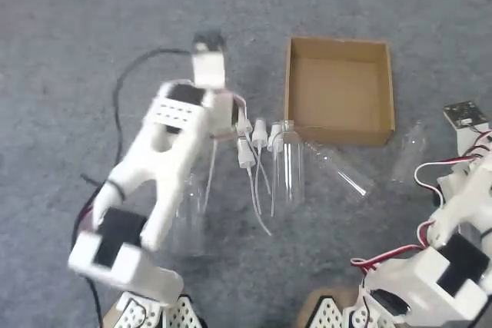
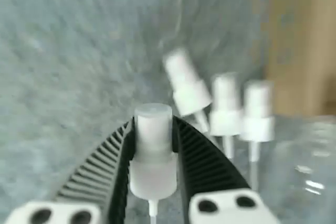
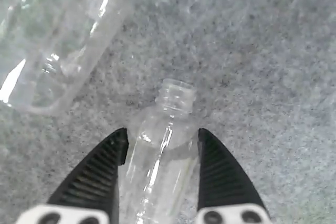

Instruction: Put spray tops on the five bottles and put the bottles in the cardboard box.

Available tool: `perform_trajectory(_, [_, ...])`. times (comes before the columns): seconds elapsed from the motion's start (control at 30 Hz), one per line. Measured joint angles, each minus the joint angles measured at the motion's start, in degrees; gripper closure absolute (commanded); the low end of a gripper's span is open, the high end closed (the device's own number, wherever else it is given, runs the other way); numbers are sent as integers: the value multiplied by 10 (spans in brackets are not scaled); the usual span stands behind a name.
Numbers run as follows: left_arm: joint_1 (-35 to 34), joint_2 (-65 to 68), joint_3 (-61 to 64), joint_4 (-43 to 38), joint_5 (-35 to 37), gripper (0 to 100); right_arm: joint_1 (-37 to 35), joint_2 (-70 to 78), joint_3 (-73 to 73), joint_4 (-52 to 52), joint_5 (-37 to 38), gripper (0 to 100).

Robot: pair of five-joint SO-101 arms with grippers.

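Nearest you, off the near right side of the cardboard box (image 1: pixel 338 90), your right gripper (image 3: pixel 161 140) has its jaws pressed against both sides of an uncapped clear bottle (image 3: pixel 157 166) on the carpet (image 1: pixel 61 74). Closer to the box, by its near left corner, other bottles (image 1: pixel 288 167) and loose spray tops (image 1: pixel 260 134) lie together. Just left of those, your left gripper (image 2: pixel 153 124) pinches one spray top (image 2: pixel 153 150).

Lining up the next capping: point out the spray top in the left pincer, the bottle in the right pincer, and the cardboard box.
spray top (image 2: pixel 153 150): left wrist view, its frosted middle.
bottle (image 3: pixel 160 166): right wrist view, its clear body.
cardboard box (image 1: pixel 338 86): high view, its bare floor.
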Motion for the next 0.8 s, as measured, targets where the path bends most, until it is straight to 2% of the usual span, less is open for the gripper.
perform_trajectory(0.2, [-60, -125, -116, 138, -27, 990, 0, 0, 0, 0, 0, 989])
perform_trajectory(0.37, [-145, -154, -119, 212, -81, 990, 0, 0, 0, 0, 0, 989])
perform_trajectory(0.5, [-175, -159, -33, 207, -108, 990, 0, 0, 0, 0, 0, 989])
perform_trajectory(0.7, [-169, -160, 160, 100, -113, 990, 0, 0, 0, 0, 0, 989])
perform_trajectory(0.8, [-144, -160, 224, 55, -113, 990, 0, 0, 0, 0, 0, 989])
